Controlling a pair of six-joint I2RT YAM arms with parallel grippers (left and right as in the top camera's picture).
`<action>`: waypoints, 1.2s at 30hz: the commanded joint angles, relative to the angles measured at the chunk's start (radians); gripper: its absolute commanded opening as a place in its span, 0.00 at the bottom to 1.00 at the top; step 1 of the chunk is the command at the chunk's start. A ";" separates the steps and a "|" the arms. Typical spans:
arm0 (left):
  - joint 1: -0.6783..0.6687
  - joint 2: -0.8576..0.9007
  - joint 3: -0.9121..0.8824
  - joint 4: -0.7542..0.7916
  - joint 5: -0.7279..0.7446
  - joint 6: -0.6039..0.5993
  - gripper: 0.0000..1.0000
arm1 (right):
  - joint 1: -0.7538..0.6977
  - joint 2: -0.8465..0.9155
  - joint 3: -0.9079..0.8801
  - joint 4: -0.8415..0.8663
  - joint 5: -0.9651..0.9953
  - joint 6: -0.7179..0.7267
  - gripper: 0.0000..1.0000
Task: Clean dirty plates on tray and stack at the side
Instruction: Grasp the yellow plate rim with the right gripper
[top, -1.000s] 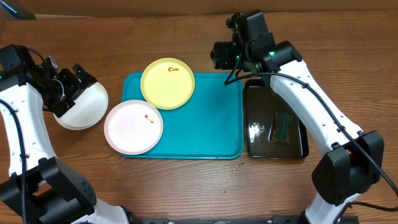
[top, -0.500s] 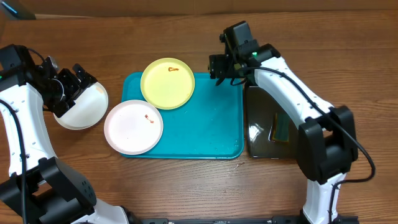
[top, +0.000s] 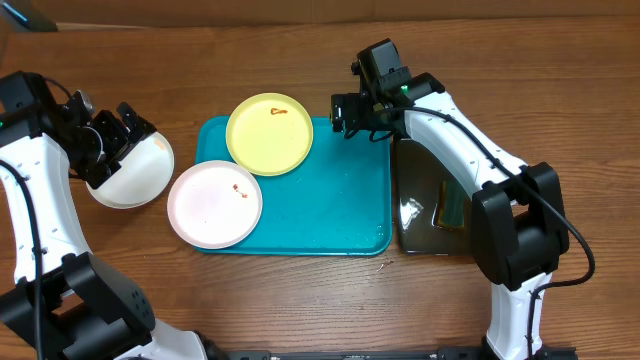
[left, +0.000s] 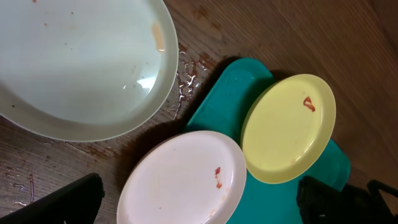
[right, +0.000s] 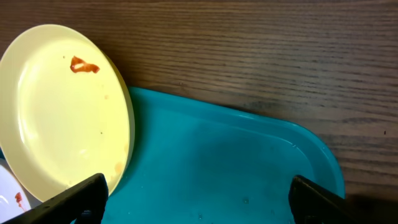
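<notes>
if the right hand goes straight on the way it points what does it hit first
Probably the bare floor of the turquoise tray, right beside the yellow plate; the right hand looks open and empty, though depth is unclear.

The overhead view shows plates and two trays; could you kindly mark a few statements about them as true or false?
1. The yellow plate carries a red smear and rests partly on the turquoise tray. True.
2. The black tray stands on the right arm's side of the turquoise tray. True.
3. All three plates lie on the turquoise tray. False: one white plate lies on the table, off the tray on the left arm's side.
4. The right gripper is shut on the yellow plate. False: the right gripper has its jaws open and holds nothing.
5. The second white plate is spotless. False: the second white plate, overhanging the tray's edge, shows small red spots.
</notes>
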 joint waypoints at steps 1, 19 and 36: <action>0.000 -0.014 0.017 -0.002 -0.002 0.023 1.00 | 0.005 -0.003 0.006 0.002 -0.002 0.000 0.95; 0.000 -0.014 0.017 -0.002 -0.003 0.022 1.00 | 0.005 -0.003 0.006 -0.002 -0.009 0.000 0.96; 0.000 -0.014 0.017 -0.002 -0.002 0.023 1.00 | 0.005 -0.003 0.006 -0.002 -0.008 0.000 0.96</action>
